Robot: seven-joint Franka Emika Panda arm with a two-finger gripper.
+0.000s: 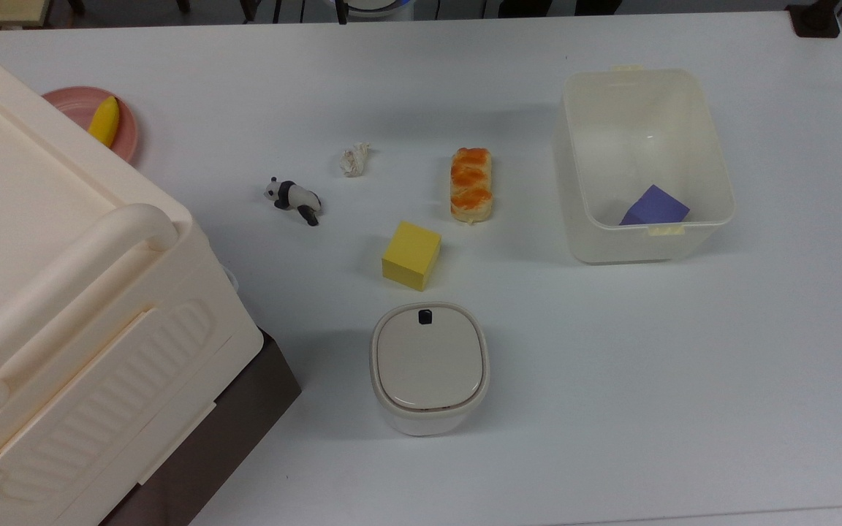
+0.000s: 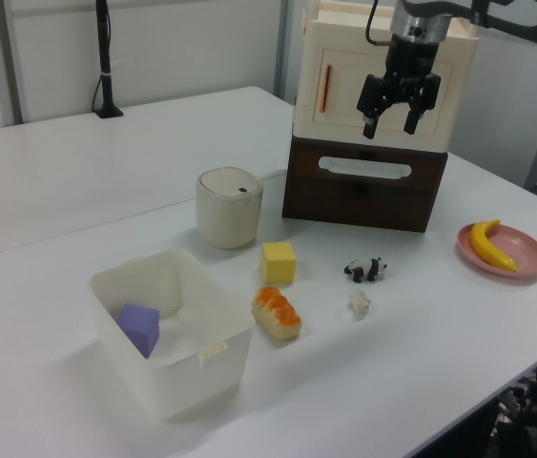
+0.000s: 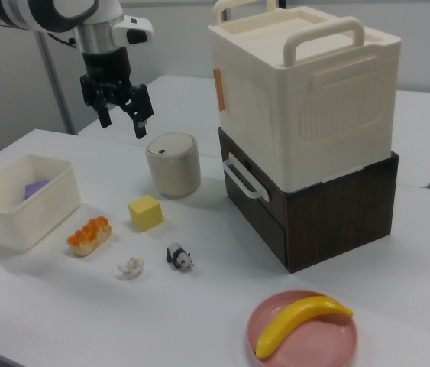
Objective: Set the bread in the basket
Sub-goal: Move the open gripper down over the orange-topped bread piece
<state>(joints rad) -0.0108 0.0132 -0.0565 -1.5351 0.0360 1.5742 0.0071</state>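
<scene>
The bread (image 1: 471,184) is a small loaf with an orange-brown glazed top lying flat on the white table, also seen as the bread (image 2: 277,312) and the bread (image 3: 88,233). The basket (image 1: 713,157), a translucent whitish tub, stands just to the bread's right in the top view and holds a purple block (image 1: 654,206); the basket (image 2: 168,382) and the basket (image 3: 16,222) show it too. My gripper (image 2: 400,117) hangs open high above the table, well away from the bread; in the right view the gripper (image 3: 122,118) is empty, up and to the left of the small lidded bin.
A yellow cube (image 1: 411,255), a beige lidded bin (image 1: 429,367), a toy panda (image 1: 294,199) and a crumpled white scrap (image 1: 354,158) lie near the bread. A big cream handled box (image 3: 302,92) on a dark base stands beside them. A pink plate (image 3: 303,340) holds a banana.
</scene>
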